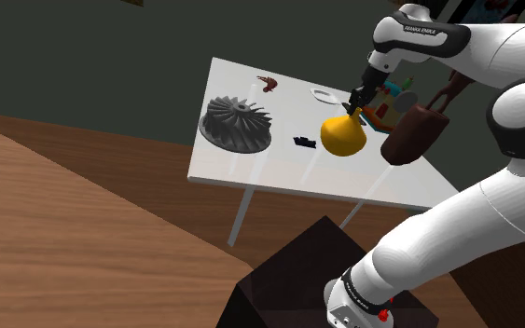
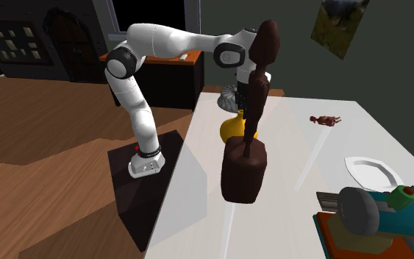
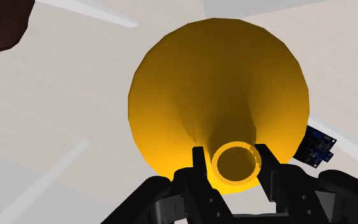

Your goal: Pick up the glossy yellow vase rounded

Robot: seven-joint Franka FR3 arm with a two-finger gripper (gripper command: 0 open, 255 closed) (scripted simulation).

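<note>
The yellow vase (image 1: 342,137) has a round body and a narrow neck and stands upright near the middle of the white table (image 1: 251,170). My black gripper (image 1: 354,101) comes down onto its neck from above. In the wrist view the two fingers of my gripper (image 3: 236,164) clasp the neck's rim on either side, with the vase's body (image 3: 215,95) swelling out below. In the second exterior view the vase (image 2: 232,129) peeks out from behind a brown sculpture. I cannot tell whether its base still touches the table.
A tall dark brown sculpture (image 1: 414,130) stands close beside the vase, to the right in the shoulder view. A grey finned wheel (image 1: 237,123), a small dark part (image 1: 304,142), a white plate (image 1: 325,95), a reddish figurine (image 1: 269,84) and a teal toy (image 2: 374,213) share the table.
</note>
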